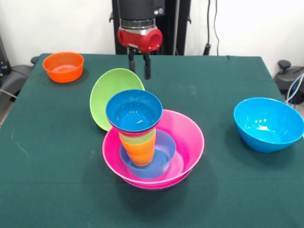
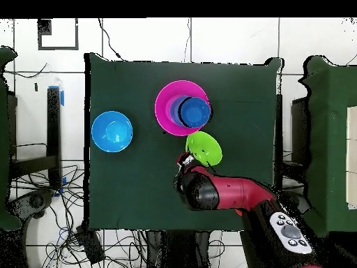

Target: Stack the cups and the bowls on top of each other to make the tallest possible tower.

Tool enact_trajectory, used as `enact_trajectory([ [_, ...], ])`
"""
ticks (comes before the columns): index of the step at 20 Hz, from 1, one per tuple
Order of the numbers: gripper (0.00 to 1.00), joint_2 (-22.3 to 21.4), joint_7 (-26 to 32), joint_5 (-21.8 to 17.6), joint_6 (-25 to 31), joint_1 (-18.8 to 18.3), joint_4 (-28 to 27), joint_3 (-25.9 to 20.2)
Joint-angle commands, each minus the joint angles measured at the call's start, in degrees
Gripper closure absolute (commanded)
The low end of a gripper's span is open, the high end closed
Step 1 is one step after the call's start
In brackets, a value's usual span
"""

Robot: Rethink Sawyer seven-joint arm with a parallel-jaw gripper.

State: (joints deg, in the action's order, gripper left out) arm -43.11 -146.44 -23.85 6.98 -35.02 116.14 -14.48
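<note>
The purple bowl (image 1: 156, 184) shows only a rim sliver at 6 o'clock under the pink bowl (image 1: 187, 137); the lime green bowl's (image 1: 111, 92) lower edge is hidden.

A dark green tabletop (image 2: 125, 84) fills the middle, standing on a white tiled floor (image 2: 230, 38) strewn with black cables (image 2: 49, 230). Near the tabletop's centre sits a wide pink bowl (image 2: 167, 112), and inside it, toward its right side, a dark-blue bowl (image 2: 195, 110) sits over a lighter blue rim. Just below the pink bowl, touching or nearly touching its edge, is a lime green bowl (image 2: 204, 148). Well apart to the left stands 1 sky-blue bowl (image 2: 111, 131). The red and black arm (image 2: 230, 195) reaches in from the lower right, its black end just beside the lime green bowl; the pincer itself cannot be made out.
</note>
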Motion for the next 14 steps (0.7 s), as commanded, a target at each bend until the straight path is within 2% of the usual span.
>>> enact_trajectory([
  [1,0.0,-7.38,7.87,-0.47,11.49,-2.73,5.64,-6.56],
  [5,0.0,-8.36,7.35,-0.43,12.28,-4.11,7.25,-8.21],
  [14,0.0,-7.95,6.71,-1.07,12.6,-5.39,7.31,-10.01],
])
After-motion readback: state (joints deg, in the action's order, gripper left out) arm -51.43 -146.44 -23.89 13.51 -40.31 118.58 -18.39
